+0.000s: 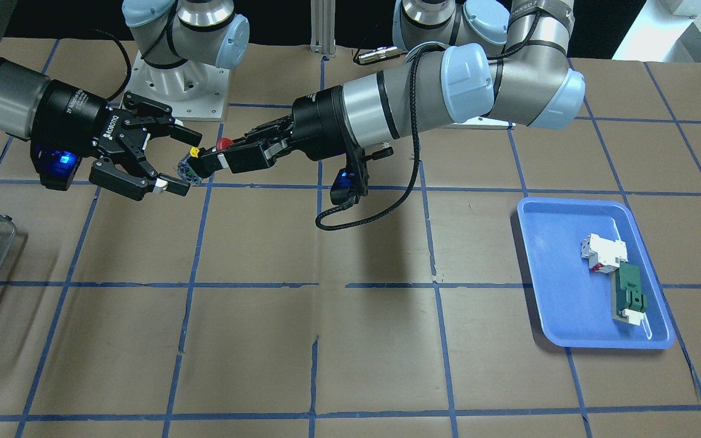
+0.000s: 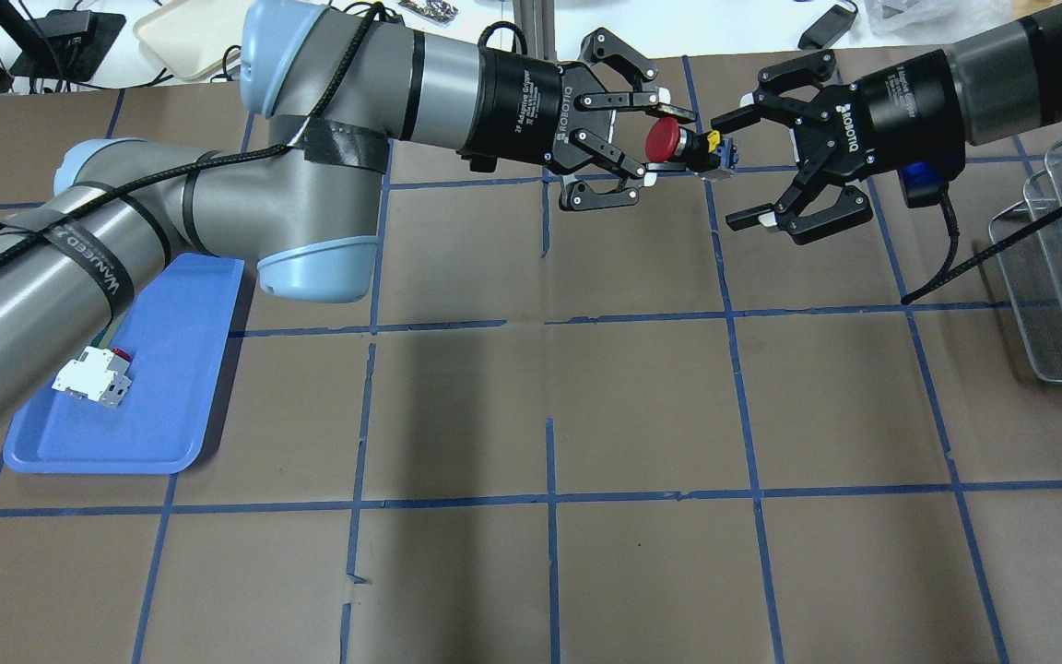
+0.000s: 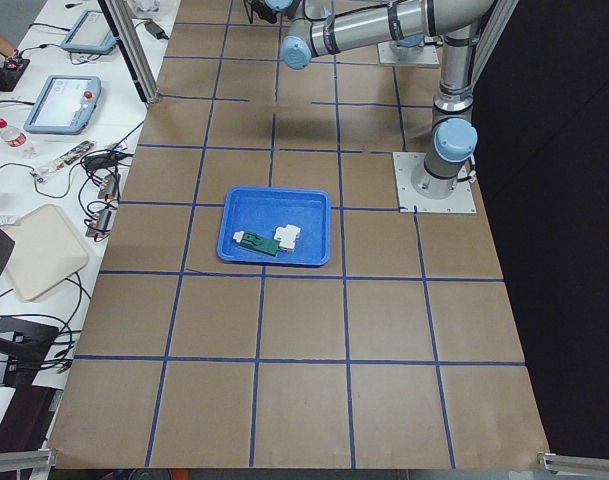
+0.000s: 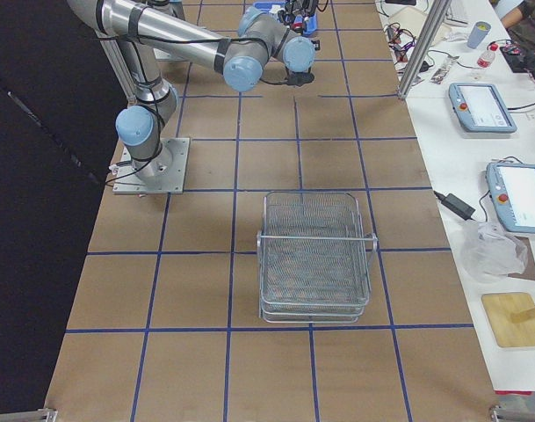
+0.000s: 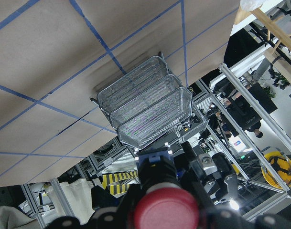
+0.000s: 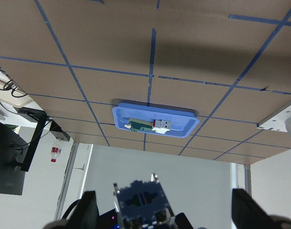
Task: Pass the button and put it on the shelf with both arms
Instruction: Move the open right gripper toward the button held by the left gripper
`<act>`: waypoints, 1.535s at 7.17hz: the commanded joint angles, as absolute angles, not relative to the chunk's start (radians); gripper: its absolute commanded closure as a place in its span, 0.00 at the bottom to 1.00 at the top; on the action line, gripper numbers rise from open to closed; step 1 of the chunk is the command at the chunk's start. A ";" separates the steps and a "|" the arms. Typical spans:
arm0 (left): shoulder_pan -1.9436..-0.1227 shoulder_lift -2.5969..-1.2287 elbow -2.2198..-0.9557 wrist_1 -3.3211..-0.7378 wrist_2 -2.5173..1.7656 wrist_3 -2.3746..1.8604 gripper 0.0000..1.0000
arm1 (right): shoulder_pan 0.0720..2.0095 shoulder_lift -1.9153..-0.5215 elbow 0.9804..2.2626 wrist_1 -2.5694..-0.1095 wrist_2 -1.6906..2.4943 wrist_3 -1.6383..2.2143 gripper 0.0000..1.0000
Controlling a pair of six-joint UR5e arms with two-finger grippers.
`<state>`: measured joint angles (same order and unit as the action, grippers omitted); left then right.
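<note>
The left gripper (image 2: 667, 148) was clenched on the button (image 2: 684, 145), grasping it at the red-cap end. The black body and its yellow bit stuck out toward 3 o'clock in the overhead view, well above the counter (image 2: 642, 397). The right gripper (image 2: 739, 170) stood released just at 3 o'clock of that tail, its jaws spread wide, one toward 12 and one toward 6.

The handover would probably go best if the right gripper eased toward 9 o'clock until its pads bracketed the black body rather than the yellow tip alone. It should stay centred, as the right wrist view suggested it was, and close firmly before the left gripper let go. Both sets of fingers lay in much the same plane and little body showed between them. A slow approach seemed wise, so that the fingertips would not knock together.

The shelf (image 2: 1061, 258) stood at 4 o'clock of the right gripper, and the blue tray (image 2: 171, 387) lay at 8 o'clock of the left.

The right pads were not touching the button. In the left wrist view the blurred cap hid the grip itself. Only the right side view showed the meeting point small at the top edge. The overhead frame cut off the shelf, and the left arm (image 2: 218, 203) covered part of the tray, so only the white-and-red block (image 2: 93, 378) showed there.
</note>
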<state>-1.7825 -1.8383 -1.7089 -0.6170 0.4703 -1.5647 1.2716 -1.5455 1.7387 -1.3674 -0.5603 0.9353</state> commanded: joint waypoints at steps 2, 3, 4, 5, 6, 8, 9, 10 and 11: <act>-1.782 -1.838 -1.709 -0.615 0.469 -1.571 0.94 | 1.273 -1.546 1.741 -1.361 -0.540 0.934 0.00; -1.782 -1.833 -1.709 -0.615 0.469 -1.572 0.94 | 1.275 -1.546 1.741 -1.353 -0.540 0.934 0.00; -1.782 -1.833 -1.709 -0.617 0.469 -1.572 0.94 | 1.275 -1.545 1.741 -1.353 -0.540 0.934 0.00; -1.784 -1.832 -1.710 -0.615 0.469 -1.572 0.94 | 1.276 -1.545 1.741 -1.351 -0.540 0.934 0.00; -1.787 -1.822 -1.710 -0.615 0.471 -1.575 0.95 | 1.282 -1.546 1.741 -1.351 -0.540 0.934 0.00; -1.787 -1.819 -1.710 -0.615 0.471 -1.582 0.95 | 1.284 -1.548 1.740 -1.329 -0.540 0.939 0.00; -1.787 -1.819 -1.710 -0.615 0.469 -1.583 0.95 | 1.284 -1.555 1.740 -1.321 -0.540 0.939 0.00; -1.787 -1.821 -1.710 -0.615 0.469 -1.583 0.95 | 1.285 -1.558 1.740 -1.321 -0.540 0.939 0.00; -1.787 -1.819 -1.709 -0.615 0.469 -1.583 0.95 | 1.284 -1.562 1.740 -1.316 -0.540 0.940 0.00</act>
